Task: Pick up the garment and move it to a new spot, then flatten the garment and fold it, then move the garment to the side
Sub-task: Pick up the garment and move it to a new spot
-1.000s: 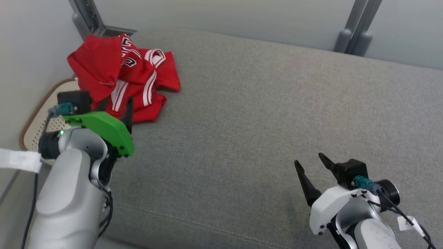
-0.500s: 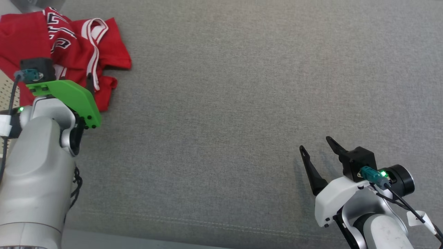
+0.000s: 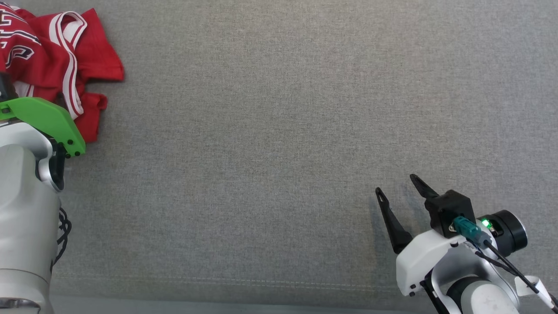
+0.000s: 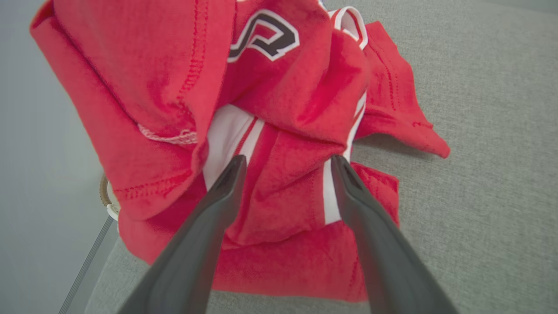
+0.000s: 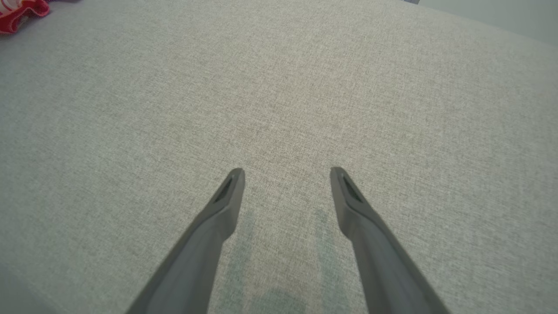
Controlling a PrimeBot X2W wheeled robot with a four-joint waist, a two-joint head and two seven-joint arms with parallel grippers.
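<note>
Head view: camera has shifted since earlier. Left hand spread wide over garment, gripping nothing. Right hand open, well apart from garment.

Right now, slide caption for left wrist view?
Open left gripper poised at the crumpled red garment on a grey cushion, not yet grasping.

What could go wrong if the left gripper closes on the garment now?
1. The garment lies crumpled in layers; the open left gripper, aimed at one fold, may pinch only that layer, and the rest could drag.
2. It lies at the cushion edge; a weak grip might let it slide off.
</note>
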